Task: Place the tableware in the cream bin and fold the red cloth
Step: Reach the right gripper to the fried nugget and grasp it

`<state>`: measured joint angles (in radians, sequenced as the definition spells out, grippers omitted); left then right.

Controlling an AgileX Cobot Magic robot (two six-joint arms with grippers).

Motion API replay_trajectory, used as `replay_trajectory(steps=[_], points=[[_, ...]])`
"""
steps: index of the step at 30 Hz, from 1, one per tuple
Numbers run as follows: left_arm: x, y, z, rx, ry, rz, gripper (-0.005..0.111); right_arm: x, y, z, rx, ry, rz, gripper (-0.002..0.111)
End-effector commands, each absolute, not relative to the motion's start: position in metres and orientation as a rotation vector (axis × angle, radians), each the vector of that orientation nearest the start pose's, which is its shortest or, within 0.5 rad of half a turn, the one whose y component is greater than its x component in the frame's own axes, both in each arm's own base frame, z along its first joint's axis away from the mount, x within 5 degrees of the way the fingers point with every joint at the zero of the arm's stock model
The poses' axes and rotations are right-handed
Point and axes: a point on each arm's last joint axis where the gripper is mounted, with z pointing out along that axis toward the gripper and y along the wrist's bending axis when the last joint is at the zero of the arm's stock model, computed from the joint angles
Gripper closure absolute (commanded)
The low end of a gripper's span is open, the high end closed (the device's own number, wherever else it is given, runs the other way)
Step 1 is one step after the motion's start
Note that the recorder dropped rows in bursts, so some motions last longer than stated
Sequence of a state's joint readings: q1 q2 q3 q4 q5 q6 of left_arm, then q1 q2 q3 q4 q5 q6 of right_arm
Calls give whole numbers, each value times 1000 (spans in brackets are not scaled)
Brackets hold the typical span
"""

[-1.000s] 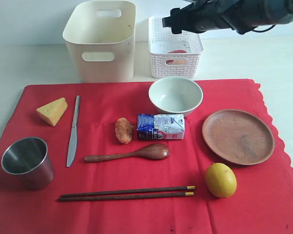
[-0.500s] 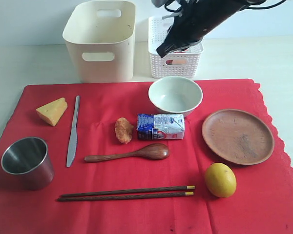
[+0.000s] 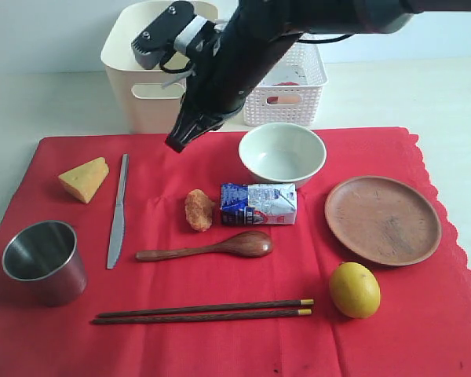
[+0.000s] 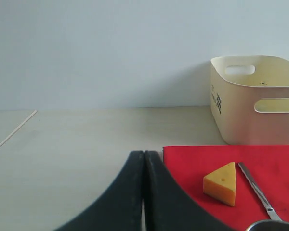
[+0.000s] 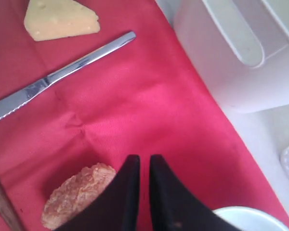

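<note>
here the right jaws hang almost closed, empty, over bare red cloth (image 3: 161, 184) between knife (image 3: 118, 212) and bowl (image 3: 282, 153); the left jaws, pressed together, sit beside the cloth's edge.

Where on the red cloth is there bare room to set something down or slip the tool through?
Bare red cloth between the knife and the fried piece; the strip below the chopsticks; the corner above the plate, right of the bowl. Crowded: bowl, milk carton, fried piece and spoon sit close together in the middle.
</note>
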<state>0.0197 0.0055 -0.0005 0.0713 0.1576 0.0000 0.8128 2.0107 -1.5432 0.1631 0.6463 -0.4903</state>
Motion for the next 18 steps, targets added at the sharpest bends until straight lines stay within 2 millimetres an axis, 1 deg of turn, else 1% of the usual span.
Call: replay_trajectory(steps=[1,3,4,6,9,14,15,18], points=[[56,2,199,33,1638,82,107,291,339,194,-1415,2225,177,76],[56,2,199,33,1638,82,107,284,347,184,-1443,2240,162,65],[56,2,199,33,1638,82,107,280,350,179,-1468,2241,155,62],[56,2,199,33,1638,82,107,273,356,170,-1515,2238,141,59],[56,2,199,33,1638,82,107,265,362,156,-1574,2250,114,59],[56,2,199,33,1638,82,107,264,363,138,-1615,2274,82,57],[56,2,199,33,1638,82,107,265,362,135,-1621,2274,58,55],[56,2,199,33,1638,82,107,268,360,135,-1588,2282,12,42]])
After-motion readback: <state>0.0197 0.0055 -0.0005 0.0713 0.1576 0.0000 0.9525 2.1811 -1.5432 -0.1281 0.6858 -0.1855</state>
